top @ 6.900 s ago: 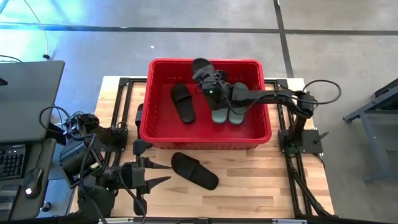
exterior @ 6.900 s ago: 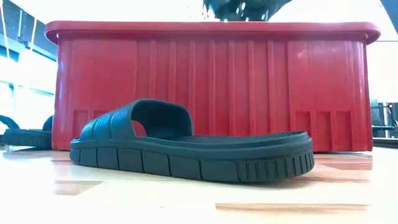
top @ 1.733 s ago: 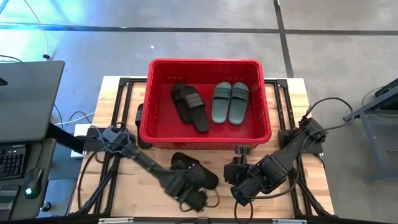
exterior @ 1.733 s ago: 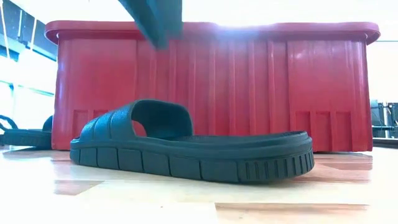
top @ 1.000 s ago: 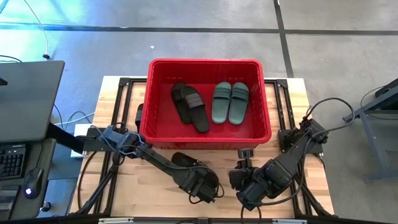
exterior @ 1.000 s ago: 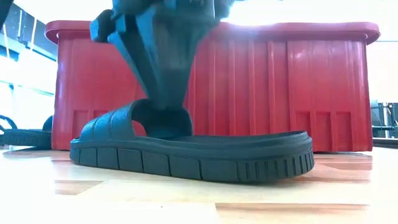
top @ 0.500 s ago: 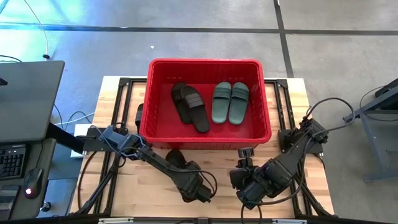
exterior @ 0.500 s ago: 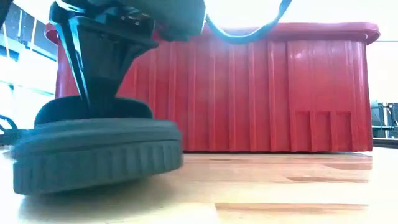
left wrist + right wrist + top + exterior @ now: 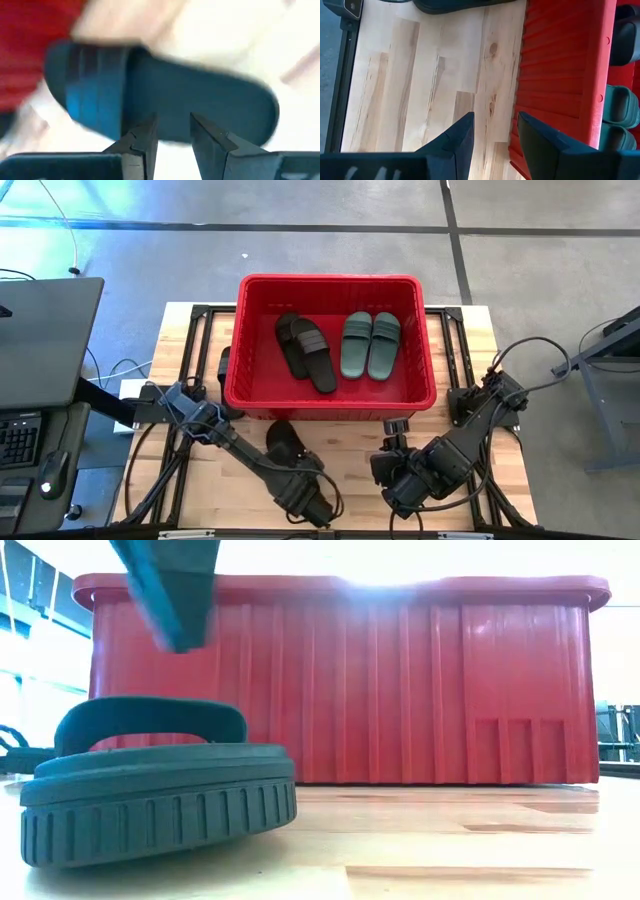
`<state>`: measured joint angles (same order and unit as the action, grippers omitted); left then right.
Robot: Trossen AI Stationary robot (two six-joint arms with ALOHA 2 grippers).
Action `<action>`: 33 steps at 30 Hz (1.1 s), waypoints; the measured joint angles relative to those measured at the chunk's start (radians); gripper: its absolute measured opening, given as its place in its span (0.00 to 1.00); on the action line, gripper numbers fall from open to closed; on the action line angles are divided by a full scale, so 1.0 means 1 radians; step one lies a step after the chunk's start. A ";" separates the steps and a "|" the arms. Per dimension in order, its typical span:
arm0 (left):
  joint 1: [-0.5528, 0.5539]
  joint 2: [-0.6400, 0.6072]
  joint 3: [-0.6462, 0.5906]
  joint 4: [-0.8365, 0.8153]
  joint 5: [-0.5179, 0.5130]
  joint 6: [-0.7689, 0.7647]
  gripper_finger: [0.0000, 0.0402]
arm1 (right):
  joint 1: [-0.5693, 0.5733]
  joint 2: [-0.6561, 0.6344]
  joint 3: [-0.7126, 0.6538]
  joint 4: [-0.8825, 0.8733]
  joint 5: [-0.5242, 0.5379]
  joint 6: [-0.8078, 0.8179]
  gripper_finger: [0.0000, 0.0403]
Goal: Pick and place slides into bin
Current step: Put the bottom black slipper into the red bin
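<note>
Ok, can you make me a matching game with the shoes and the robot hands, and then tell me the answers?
Things:
1. green slides
2. black slide on the table
3. left gripper
4. right gripper

Places:
A. at the table's front edge, close to the loose shoe
B. side by side in the red bin
C. just outside the bin's front wall, right of the middle
D. on the wood in front of the bin, outside it

Pairs: 1-B, 2-D, 3-A, 4-C
</note>
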<state>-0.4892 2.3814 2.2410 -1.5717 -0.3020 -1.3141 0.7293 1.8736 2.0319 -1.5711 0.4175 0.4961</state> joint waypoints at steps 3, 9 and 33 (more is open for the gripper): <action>0.007 0.004 -0.003 0.000 -0.126 0.029 0.25 | 0.001 0.000 0.000 0.000 0.002 0.000 0.35; 0.049 0.052 -0.007 0.001 -0.117 0.127 0.23 | 0.001 0.000 0.000 0.000 0.006 0.049 0.35; 0.050 0.044 -0.003 0.007 0.016 0.653 0.12 | 0.004 0.000 0.000 0.006 0.060 0.090 0.35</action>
<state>-0.4389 2.4256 2.2375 -1.5642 -0.2860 -0.6615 0.7334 1.8736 2.0319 -1.5654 0.4773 0.5866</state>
